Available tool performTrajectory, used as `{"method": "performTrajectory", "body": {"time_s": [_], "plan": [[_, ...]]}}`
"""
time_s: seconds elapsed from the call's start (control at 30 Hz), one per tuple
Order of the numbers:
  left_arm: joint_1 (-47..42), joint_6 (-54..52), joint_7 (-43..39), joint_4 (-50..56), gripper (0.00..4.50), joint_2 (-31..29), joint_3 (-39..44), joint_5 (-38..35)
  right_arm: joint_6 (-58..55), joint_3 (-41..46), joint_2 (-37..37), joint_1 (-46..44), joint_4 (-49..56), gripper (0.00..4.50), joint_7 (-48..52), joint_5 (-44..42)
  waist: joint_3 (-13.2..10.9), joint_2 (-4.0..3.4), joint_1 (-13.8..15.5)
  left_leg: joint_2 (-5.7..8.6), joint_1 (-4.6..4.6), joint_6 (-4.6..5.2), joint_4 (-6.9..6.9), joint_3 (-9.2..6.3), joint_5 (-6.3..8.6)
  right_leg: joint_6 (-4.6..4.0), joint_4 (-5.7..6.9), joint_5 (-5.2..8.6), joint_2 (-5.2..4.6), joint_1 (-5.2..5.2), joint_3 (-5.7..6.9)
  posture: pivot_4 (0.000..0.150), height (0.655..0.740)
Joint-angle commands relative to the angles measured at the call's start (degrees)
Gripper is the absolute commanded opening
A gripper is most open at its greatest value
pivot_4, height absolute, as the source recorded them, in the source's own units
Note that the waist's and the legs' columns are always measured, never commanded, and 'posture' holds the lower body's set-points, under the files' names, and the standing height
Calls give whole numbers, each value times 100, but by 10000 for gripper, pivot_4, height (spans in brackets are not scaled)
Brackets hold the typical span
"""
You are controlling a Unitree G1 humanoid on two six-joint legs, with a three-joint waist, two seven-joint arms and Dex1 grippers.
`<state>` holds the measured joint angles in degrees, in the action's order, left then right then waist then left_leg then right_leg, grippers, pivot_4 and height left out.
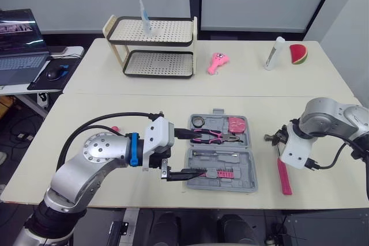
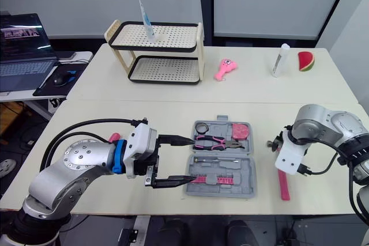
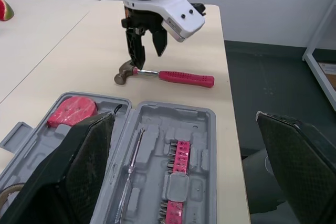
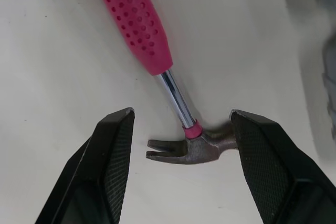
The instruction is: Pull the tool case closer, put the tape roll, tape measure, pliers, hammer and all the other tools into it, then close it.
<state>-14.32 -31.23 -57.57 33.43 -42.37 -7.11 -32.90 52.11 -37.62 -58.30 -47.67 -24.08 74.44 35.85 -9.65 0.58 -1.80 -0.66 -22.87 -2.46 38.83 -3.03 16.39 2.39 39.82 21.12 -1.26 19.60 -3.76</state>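
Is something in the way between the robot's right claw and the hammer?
No, nothing that I can see. The open right gripper is right over the hammer, with one finger on each side of its head.

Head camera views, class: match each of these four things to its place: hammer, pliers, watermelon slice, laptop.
Things:
1. hammer
2. pliers
3. watermelon slice
4. laptop

Places:
A. far right of the back table
B. on the side table at the left
C. on the front table, under the right pincer
D. inside the open tool case

Pairs: 1-C, 2-D, 3-A, 4-B
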Motion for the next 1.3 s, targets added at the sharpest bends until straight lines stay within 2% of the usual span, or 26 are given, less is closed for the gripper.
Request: {"method": "performTrajectory", "body": {"time_s": [0.03, 0.3, 0.73, 1.1, 1.3], "plan": [[-73, -11, 60, 212, 45000, 68, -64, -46, 314, 47, -90, 127, -74, 30822, -393, 329, 0, 0, 4, 0, 0, 0, 0, -1, 0, 0, 1, 0, 0, 0, 0, 1500, 7400], [-65, 44, 91, 211, 45000, 83, -139, 16, 450, 51, -55, 450, -394, 30822, -1282, 1092, 0, 0, -5, 0, 2, 0, 2, 2, 0, 0, 7, 0, 1, 1, -2, 1500, 7400], [-88, 33, 136, 200, 45000, 109, -137, 42, 381, -94, 378, 210, -604, 30822, -1415, 1486, 3, 5, -25, -5, 10, -2, 3, 2, -1, 0, 7, 0, 6, -6, -4, 1500, 7400], [-43, 57, 242, 247, 45000, 162, -194, 103, -114, 40, 362, 444, -93, 12953, -773, 1182, 5, 7, -9, -4, 9, -3, 3, -3, -2, 0, 7, 0, 7, -9, -2, 1500, 7400], [-105, 79, 232, 148, 45000, 264, -221, 153, -1056, 573, -41, 886, 1033, 4505, -15, 256, 3, 5, 24, 3, 2, 0, 6, -4, 0, 0, 6, 0, 4, -8, -1, 1500, 7400]]}}
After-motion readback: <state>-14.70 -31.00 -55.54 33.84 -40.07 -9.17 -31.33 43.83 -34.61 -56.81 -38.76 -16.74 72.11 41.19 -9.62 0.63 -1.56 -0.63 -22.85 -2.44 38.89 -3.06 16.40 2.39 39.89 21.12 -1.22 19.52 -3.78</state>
